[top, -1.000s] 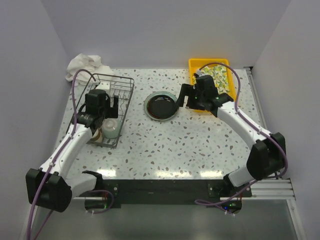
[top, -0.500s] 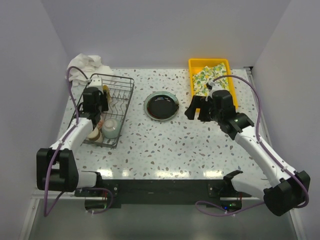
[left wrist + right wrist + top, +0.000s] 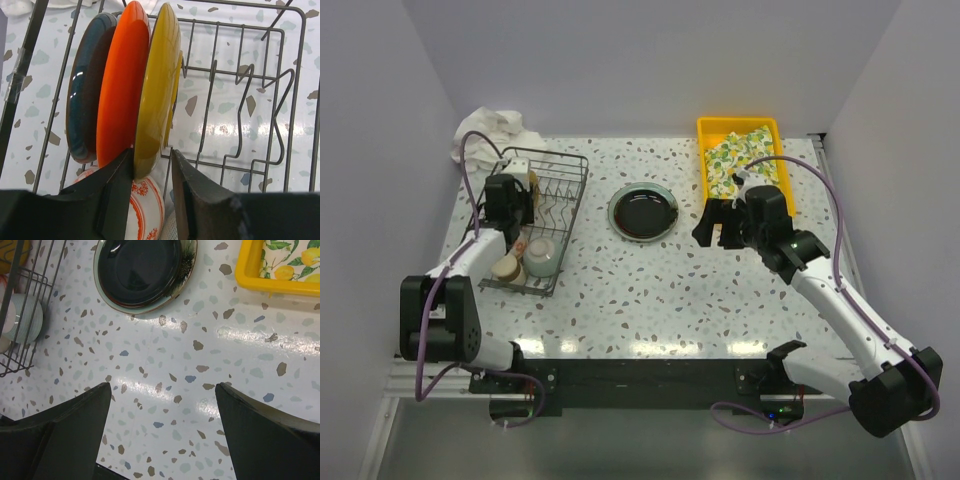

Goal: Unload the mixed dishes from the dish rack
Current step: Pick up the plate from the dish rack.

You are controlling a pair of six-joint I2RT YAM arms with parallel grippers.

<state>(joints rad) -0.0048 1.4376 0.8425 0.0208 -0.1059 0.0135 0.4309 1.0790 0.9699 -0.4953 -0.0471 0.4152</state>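
The dish rack (image 3: 563, 190) stands at the table's left. In the left wrist view three plates stand on edge in the rack (image 3: 240, 75): dark teal (image 3: 82, 100), orange (image 3: 122, 85) and yellow-green (image 3: 157, 85). My left gripper (image 3: 152, 165) straddles the yellow-green plate's lower rim, the left finger pressed on it and the right finger close against its other face. A red-white patterned bowl (image 3: 145, 210) lies under the jaws. Two cups (image 3: 542, 255) sit at the rack's near end. My right gripper (image 3: 162, 390) hangs open over bare table, holding nothing.
A dark plate with a pale green rim (image 3: 643, 212) lies flat mid-table, also in the right wrist view (image 3: 140, 270). The yellow tray (image 3: 705, 130) with lemon-print cloth stands at the back right. A crumpled white cloth (image 3: 485, 130) lies behind the rack.
My left gripper moved toward the rack's far end and narrowed its jaws round the yellow-green plate. My right arm drew back right from the dark plate, then held still.
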